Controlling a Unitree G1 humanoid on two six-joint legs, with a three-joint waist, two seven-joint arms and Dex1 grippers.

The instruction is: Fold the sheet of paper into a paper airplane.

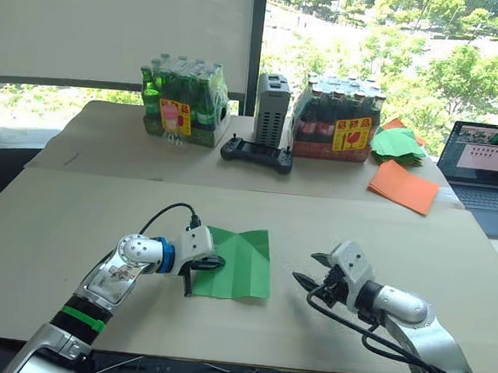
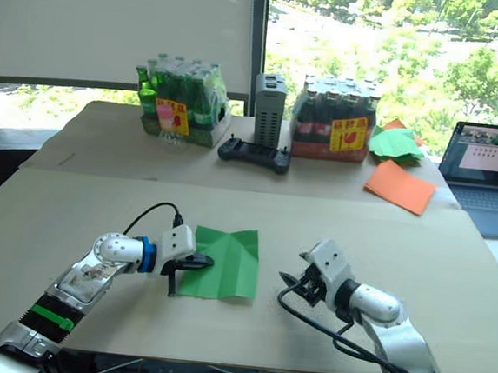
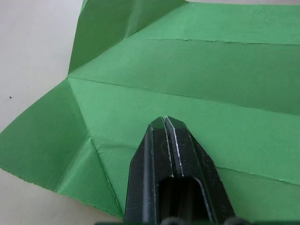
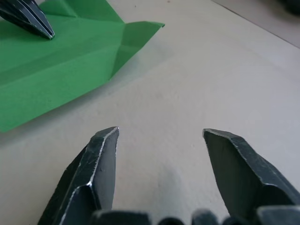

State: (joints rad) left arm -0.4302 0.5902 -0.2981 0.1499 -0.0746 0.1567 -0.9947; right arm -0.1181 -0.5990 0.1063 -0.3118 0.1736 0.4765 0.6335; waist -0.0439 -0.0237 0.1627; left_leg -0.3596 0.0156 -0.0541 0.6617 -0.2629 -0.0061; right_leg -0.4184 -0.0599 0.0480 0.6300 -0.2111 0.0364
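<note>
The green paper (image 1: 238, 264) lies creased but mostly unfolded on the desk (image 1: 71, 223). My left claw (image 1: 207, 264) presses on it, fingers together; if it drags, the sheet could skid or tear. My right claw (image 1: 311, 275) hovers beside it, fingers apart.

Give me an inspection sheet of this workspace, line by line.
Surface: tan table, bare around the work.
Job's things: green paper, partly folded with creases, lying flat.
Clutter: two bottle packs, grey box, black controller, orange sheet, green folded papers.
End effectors: left end effector shut, tips over the paper; right end effector open, empty, beside the paper.
Cables: black cable on left arm.
Surroundings: laptop, window.
</note>
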